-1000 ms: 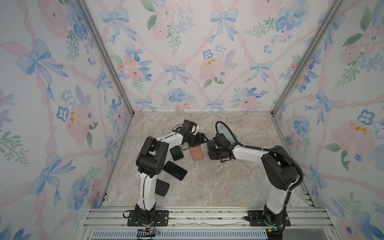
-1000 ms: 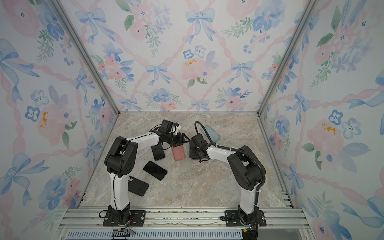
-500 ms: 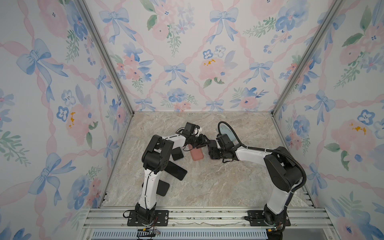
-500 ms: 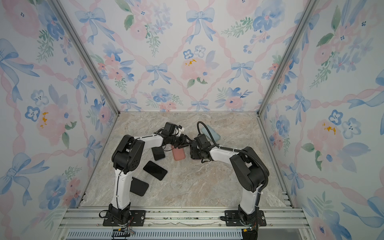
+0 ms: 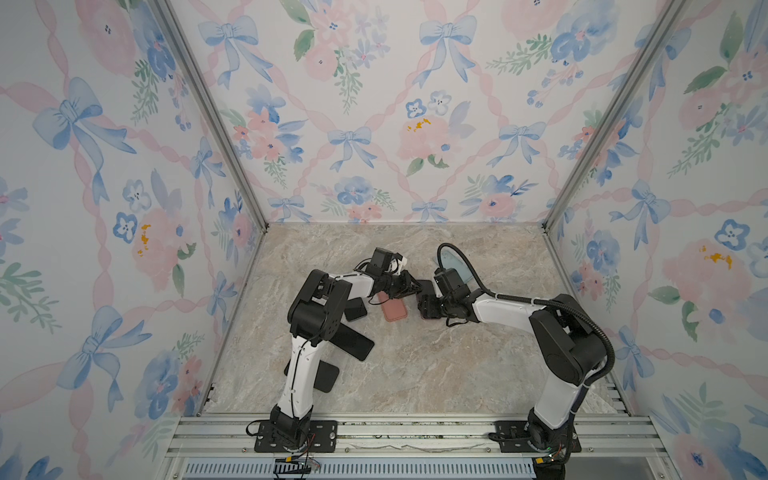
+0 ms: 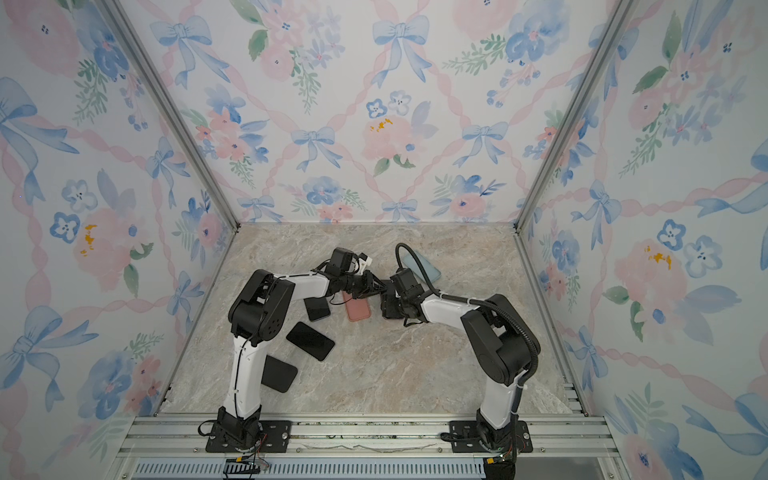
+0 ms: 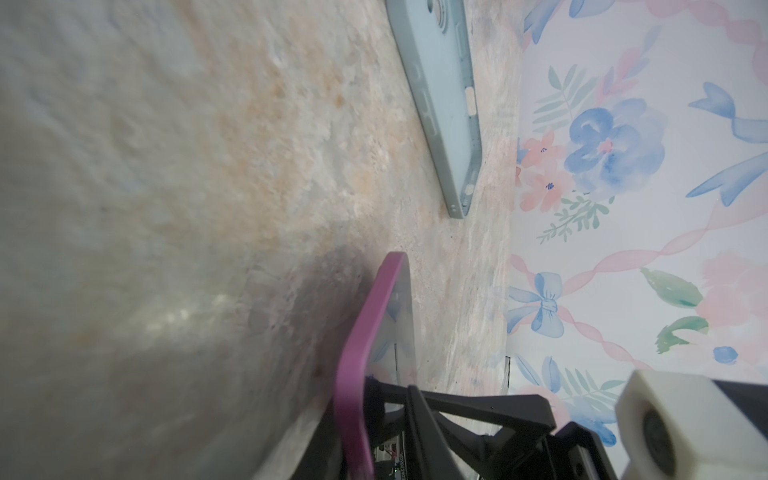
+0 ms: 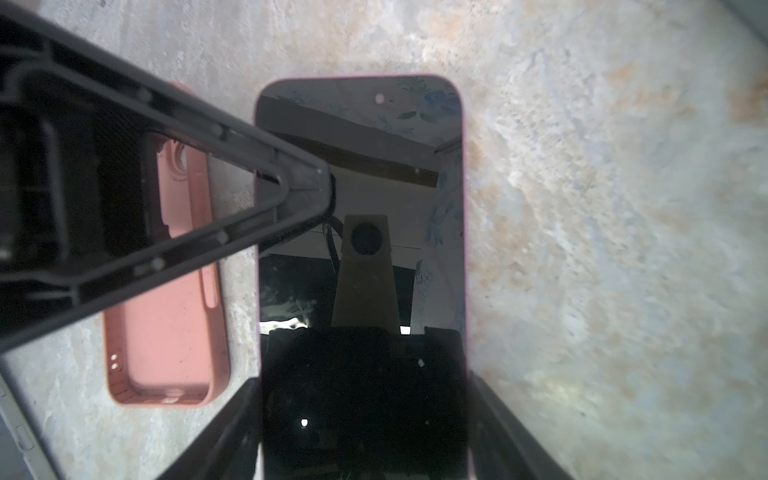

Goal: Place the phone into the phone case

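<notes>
— Holding anything?
— My right fingers (image 8: 232,432) pinch the phone (image 8: 361,166) by its long edges, screen up, over the counter (image 8: 582,249).
— And the left?
— One of my left fingers (image 8: 303,191) lies across the screen; whether they grip, I cannot tell. The pink case (image 8: 166,332) lies open just beside the phone.

Marble tabletop (image 5: 436,365): pink case (image 5: 394,309) flat at centre, pale blue case (image 7: 444,104) near back, three dark slabs (image 6: 309,340) at left.

Glossy, mirror-like glass screen on the phone (image 8: 361,166) between the right gripper (image 8: 363,380) jaws, matt salmon rubbery-looking case (image 8: 166,332) just beside them, smooth marble-patterned table (image 8: 602,208) beneath
</notes>
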You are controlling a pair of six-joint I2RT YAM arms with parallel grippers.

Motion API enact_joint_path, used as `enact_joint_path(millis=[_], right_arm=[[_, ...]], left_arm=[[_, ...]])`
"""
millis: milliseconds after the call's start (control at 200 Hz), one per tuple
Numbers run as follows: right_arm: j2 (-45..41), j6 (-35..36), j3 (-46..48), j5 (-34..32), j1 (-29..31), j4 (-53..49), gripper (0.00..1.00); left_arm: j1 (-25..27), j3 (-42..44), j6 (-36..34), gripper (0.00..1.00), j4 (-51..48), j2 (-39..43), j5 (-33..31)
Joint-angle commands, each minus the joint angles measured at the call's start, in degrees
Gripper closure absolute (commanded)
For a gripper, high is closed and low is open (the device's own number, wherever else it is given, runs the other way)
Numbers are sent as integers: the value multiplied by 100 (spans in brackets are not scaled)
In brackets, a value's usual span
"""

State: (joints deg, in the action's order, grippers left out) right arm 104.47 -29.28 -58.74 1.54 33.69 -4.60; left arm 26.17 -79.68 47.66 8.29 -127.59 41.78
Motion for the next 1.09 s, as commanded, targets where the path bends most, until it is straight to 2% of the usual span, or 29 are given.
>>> enact_joint_path(millis=[0, 195, 235, 430, 700, 790, 870, 980, 1090], right_arm=[[16, 26, 205, 88, -56, -450, 38], [-71, 83, 189, 55, -65, -508, 37], [-79, 151, 132, 57, -62, -591, 35], [-392, 396, 51, -130, -108, -922, 24], [-1132, 40, 229, -317, 57, -1176, 16], [-1490, -593, 362, -391, 178, -1215, 17], [-1972, -1572, 751, -382, 237, -938, 18], [-2693, -2573, 1627, 52, 180, 383, 20], [-2989, -3322, 2191, 409, 111, 1420, 21]], left_arm=[[-16, 99, 42, 79, 291, -113, 198], [-17, 222, 48, 84, 344, -13, 164], [-16, 242, 50, 86, 344, 19, 150], [19, 426, 37, 88, 398, 193, 50], [89, 656, 244, 93, 659, 450, 32], [99, 825, 481, 96, 934, 603, -17], [98, 1013, 813, 100, 1304, 738, -43], [98, 1241, 1304, 100, 1824, 915, -102], [98, 1566, 1830, 100, 2455, 1138, -145]])
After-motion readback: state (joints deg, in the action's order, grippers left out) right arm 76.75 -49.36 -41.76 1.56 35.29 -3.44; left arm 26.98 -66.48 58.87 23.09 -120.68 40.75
